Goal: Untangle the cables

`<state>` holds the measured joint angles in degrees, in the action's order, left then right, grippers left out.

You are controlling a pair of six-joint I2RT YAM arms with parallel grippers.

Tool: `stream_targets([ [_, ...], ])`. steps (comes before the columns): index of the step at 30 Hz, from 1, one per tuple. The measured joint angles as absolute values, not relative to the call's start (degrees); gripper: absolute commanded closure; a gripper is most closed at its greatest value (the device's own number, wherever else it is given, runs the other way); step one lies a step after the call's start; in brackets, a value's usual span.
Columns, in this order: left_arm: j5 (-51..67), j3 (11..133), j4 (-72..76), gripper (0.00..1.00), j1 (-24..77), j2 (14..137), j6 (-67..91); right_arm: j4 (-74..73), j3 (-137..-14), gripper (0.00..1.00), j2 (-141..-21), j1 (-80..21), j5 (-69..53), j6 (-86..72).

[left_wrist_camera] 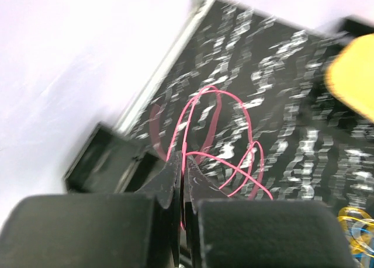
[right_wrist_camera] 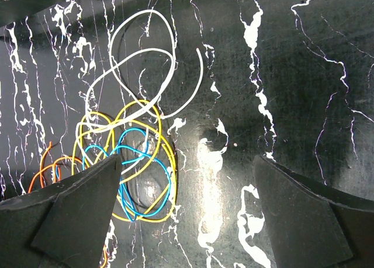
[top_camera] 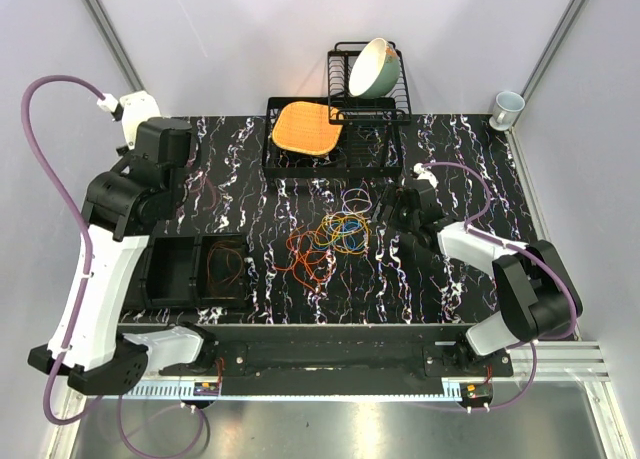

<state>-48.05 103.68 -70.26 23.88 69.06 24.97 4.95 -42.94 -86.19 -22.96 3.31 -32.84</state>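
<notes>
The cables [top_camera: 330,241] lie as a loose tangle of orange, yellow, blue and white loops at the table's middle. My left gripper [left_wrist_camera: 182,163] is shut on a pink-red cable [left_wrist_camera: 201,122] that hangs in loops above the far left of the table; in the top view it [top_camera: 190,171] is near the back left. My right gripper [right_wrist_camera: 187,180] is open and empty, low over the table just right of the tangle [top_camera: 385,211]. Yellow [right_wrist_camera: 153,119], blue [right_wrist_camera: 143,177] and pale [right_wrist_camera: 146,63] loops lie by its left finger [right_wrist_camera: 76,209].
A black bin [top_camera: 195,269] holding a few orange loops sits at the front left, also in the left wrist view [left_wrist_camera: 102,157]. A black tray with an orange mat [top_camera: 305,127], a dish rack [top_camera: 390,144] with a bowl [top_camera: 375,67], and a mug [top_camera: 507,107] stand at the back.
</notes>
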Motion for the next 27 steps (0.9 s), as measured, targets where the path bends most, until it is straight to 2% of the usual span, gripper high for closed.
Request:
stream_targets([
  [11,-49.47,91.07,-72.40,1.00,13.72,62.08,27.92,4.99,-43.20,0.00,-86.35,-22.87,2.26,-32.86],
  [27,-49.47,79.42,-72.58,1.00,9.47,55.31,31.22,5.32,-43.70,0.00,-87.88,-22.85,1.80,-33.06],
])
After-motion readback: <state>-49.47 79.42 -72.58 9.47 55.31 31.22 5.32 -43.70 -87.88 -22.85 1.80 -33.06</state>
